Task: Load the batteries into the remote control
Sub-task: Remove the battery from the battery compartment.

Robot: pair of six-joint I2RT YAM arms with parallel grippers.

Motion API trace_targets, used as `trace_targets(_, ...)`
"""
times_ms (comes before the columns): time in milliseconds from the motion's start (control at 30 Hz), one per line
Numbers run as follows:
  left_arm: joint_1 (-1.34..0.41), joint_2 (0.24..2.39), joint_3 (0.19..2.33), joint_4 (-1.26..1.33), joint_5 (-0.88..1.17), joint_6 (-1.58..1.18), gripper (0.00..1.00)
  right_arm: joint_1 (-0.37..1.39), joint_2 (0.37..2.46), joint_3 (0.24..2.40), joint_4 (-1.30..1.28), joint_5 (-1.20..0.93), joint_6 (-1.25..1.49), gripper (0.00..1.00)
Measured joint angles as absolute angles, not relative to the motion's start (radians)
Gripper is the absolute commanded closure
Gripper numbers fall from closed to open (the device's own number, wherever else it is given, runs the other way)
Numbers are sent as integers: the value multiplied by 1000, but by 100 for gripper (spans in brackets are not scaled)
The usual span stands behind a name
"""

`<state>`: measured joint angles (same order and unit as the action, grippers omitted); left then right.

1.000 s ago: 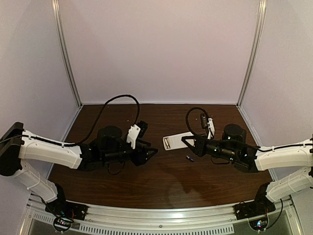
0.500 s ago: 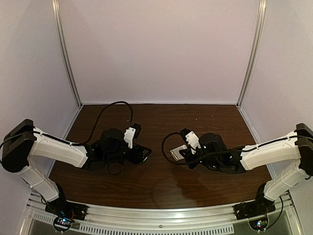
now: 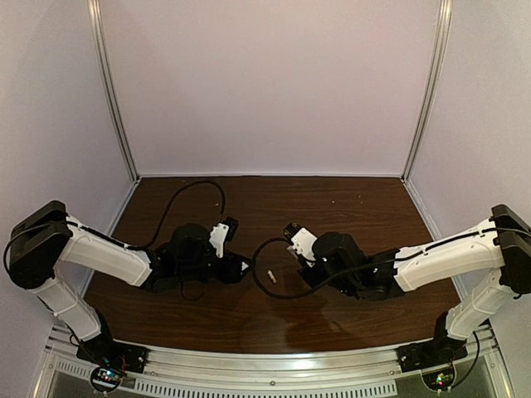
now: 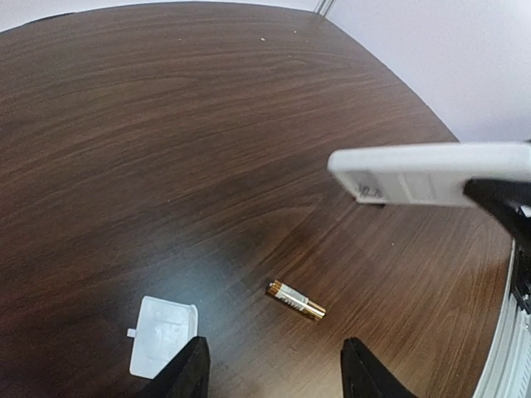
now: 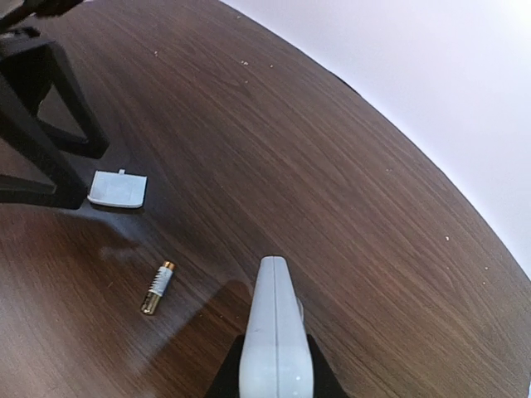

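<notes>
Dark wood-grain table (image 3: 348,199) inside pale enclosure walls (image 3: 265,83). Left arm (image 3: 99,253) and right arm (image 3: 448,253) both reach in toward the middle of the table, wrists facing each other. Right gripper (image 5: 274,365): fingers clamped on one end of the remote control (image 5: 272,319), nothing else in the grip. The remote control is held above the table with its shadow on the wood below it; in the right wrist view it is seen edge-on, its long axis pointing away from the wrist. In the left wrist view its free end points left and shows a face with a rectangular outlined section bearing faint marks; what the marks say is too small to read. Left gripper (image 4: 275,344): jaws apart, nothing between them, low over the table. White cover plate (image 4: 162,336), small and rectangular with a tab on one edge, lies flat on the table at the tip of one left finger; whether they touch, cannot tell. Gold battery (image 4: 295,300) lies on its side on the bare wood, between the two grippers, apart from the cover plate and below the free end of the remote control, touching neither. From overhead it is a small pale speck between the gripper tips.
</notes>
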<state>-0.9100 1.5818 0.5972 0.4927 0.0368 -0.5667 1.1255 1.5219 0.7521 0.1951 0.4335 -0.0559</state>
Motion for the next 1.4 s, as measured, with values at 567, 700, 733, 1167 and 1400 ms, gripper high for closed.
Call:
trace_targets(567,-915,1538,552,476,128,-573,60,1053,1131,580,230,117,296,100)
trace_targets(700,-931,1557,534,460,127,-613,63,1036,1083,568,216,105,323,100)
trace_targets(733,-936,1573,534,460,127,-623,64,1031,1075,567,216,103,329,100)
trace_targets(1167,-950,1689,562,431,97,-699,68,1014,1038,547,201,79,372,100)
trace_targets(1400,-950,1684,576,406,80,-691,57,1011,1038,544,197,73,374,100)
